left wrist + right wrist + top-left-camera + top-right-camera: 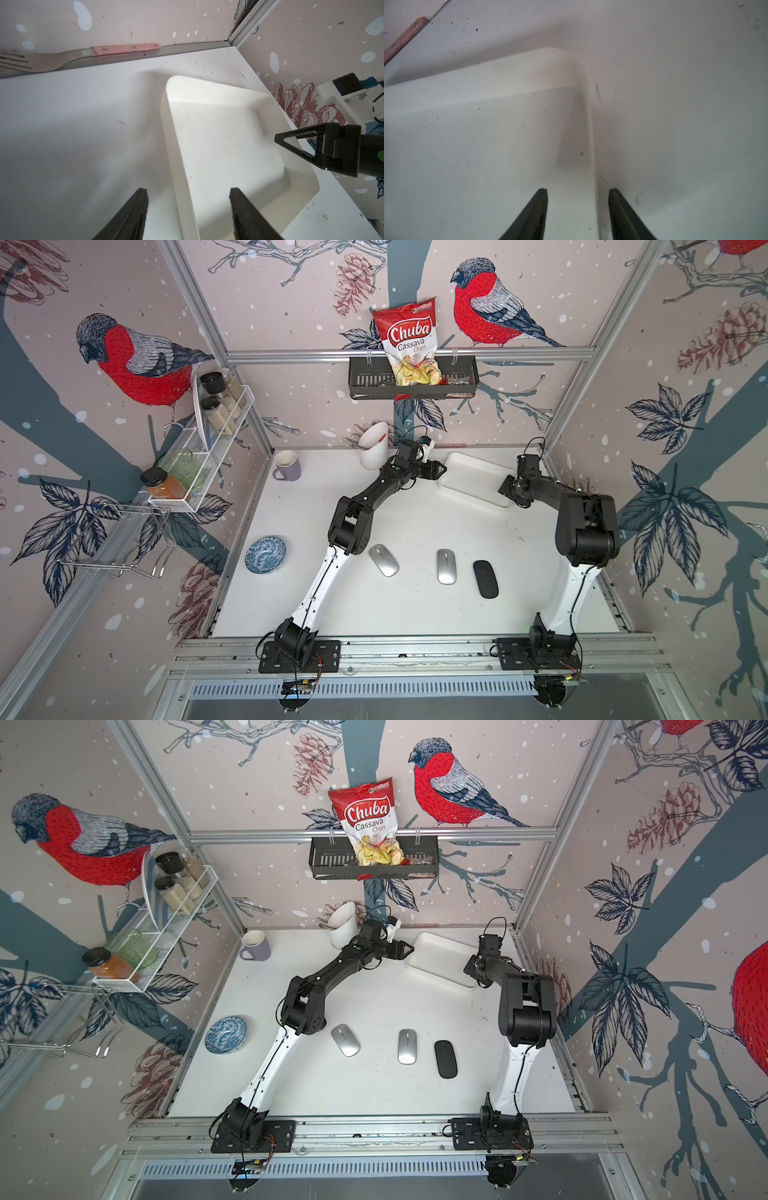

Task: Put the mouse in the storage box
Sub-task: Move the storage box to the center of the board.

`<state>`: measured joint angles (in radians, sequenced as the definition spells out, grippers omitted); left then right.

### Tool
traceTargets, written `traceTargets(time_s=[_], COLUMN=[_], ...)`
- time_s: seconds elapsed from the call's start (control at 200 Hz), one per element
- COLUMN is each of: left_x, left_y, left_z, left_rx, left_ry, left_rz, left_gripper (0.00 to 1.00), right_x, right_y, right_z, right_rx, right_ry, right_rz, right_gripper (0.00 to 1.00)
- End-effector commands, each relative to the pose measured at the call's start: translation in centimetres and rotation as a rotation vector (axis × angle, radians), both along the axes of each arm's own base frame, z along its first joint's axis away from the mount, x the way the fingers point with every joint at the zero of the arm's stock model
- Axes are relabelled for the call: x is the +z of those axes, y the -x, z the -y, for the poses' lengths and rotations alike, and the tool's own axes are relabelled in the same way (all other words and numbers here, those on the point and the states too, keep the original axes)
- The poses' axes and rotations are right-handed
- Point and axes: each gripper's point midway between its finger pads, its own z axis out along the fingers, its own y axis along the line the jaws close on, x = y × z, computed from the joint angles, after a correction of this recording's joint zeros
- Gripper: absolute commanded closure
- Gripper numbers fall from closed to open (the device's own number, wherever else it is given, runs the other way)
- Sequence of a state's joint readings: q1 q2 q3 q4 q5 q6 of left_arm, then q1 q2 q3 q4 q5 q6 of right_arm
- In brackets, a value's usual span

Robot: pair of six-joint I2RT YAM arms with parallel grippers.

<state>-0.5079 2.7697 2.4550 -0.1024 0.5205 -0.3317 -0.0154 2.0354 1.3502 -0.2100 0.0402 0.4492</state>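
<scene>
Overhead, in both top views, reaching both arms to the storage box point(478, 472) at the table's back, right of centre, setting the left gripper point(440, 468) at one end and the right gripper point(506, 490) at the opposite end, hiding the right fingertips under the wrist. Showing the angled silver mouse point(383, 560), the straight silver mouse point(446, 566) and the black mouse point(485, 578) lying in a row near the front, well apart from the box. Displaying "Chuba Cassava Chips" on a red bag point(409, 344) standing in the black basket point(374, 381) on the back wall.

Next, from the left wrist, straddling a wall of the storage box point(218, 145) with the left gripper point(188, 193), jaws parted, clamping nothing, both fingers cropped by the frame edge. Catching the right gripper point(279, 141) side-on above the opposite rim, and a pink-handled fork point(62, 60) lying along the back wall, tines partly cut off.

Finally, from the right wrist, straddling another wall of the storage box point(467, 155) with the right gripper point(578, 192), likewise released. Cropping the fork's handle point(402, 39) at the corner.
</scene>
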Motion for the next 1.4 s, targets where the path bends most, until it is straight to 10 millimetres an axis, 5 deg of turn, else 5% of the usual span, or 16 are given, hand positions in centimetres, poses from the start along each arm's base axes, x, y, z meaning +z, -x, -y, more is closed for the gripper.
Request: traceTargets(time_s=[0.0,0.115,0.26,0.525,0.71,0.95,1.391], left_x=[0.6,0.5,1.5,3.0,4.5,4.9,4.7], left_y=[-0.4,-0.4,-0.2,0.6,1.9,4.9,12.8], left_z=[0.1,-0.6,-2.4,-8.1,-11.0,-15.3,-24.2], left_rx=[0.013,0.031,0.082,0.184,0.225,0.29,0.441], left_ry=[0.005,-0.037,-0.052,-0.043,-0.067,-0.078,-0.071], left_rz=[0.031,0.034,0.044,0.053,0.079,0.09,0.129], left_gripper=[0.35,0.35,0.35,0.35,0.33,0.33,0.31], right_x=[0.0,0.0,0.0,0.2,0.0,0.5,1.1], right_y=[0.4,0.6,0.9,1.7,2.5,4.4,6.6], right_z=[-0.4,-1.3,-2.4,-4.8,-6.4,-9.1,-17.3], right_rx=[0.013,0.038,0.076,0.183,0.24,0.315,0.565], right_ry=[0.038,0.073,0.098,0.126,0.154,0.16,0.182], right_rz=[-0.015,-0.023,-0.025,0.002,0.0,0.009,0.065], right_gripper=[0.52,0.62,0.64,0.84,0.84,0.84,0.86])
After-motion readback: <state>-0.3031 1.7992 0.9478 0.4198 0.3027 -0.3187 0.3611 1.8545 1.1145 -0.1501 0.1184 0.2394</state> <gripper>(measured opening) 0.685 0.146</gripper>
